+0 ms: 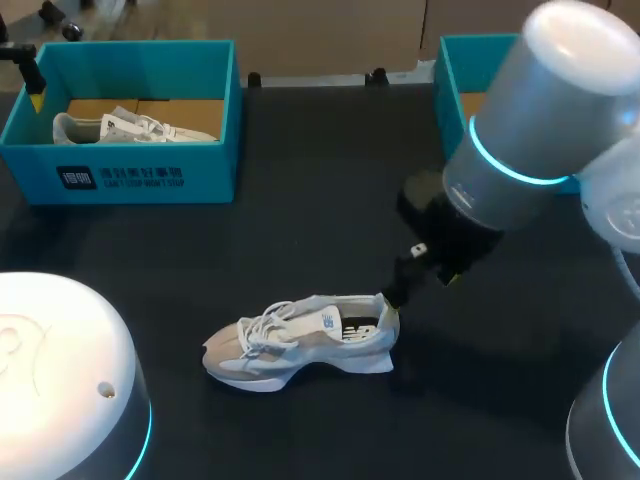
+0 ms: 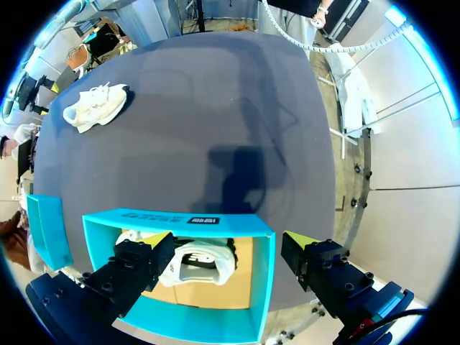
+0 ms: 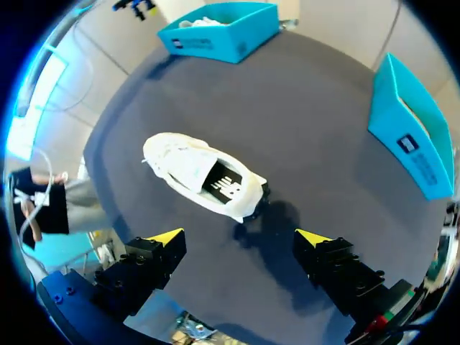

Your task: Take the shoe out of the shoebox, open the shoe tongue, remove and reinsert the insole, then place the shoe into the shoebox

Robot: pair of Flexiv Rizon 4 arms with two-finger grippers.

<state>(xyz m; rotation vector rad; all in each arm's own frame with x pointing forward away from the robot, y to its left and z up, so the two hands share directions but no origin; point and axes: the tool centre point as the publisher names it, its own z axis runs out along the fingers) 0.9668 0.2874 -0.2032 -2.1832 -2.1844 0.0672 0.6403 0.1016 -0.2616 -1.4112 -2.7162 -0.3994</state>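
Dark tabletop [image 1: 330,180], white-grey mesh sneaker [image 1: 300,340] sitting loose; right gripper [image 3: 238,237] spread wide near its heel, left gripper [image 2: 226,238] released above teal cardboard shoebox [image 2: 144,218]; might just shove it sideways, nothing pinning it.

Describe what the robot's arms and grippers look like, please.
The left arm and the right arm are thick rounded cylinders in pale silver-white, with a glowing cyan ring banding each joint. The left gripper and right gripper have blocky black fingers with bright yellow tips.
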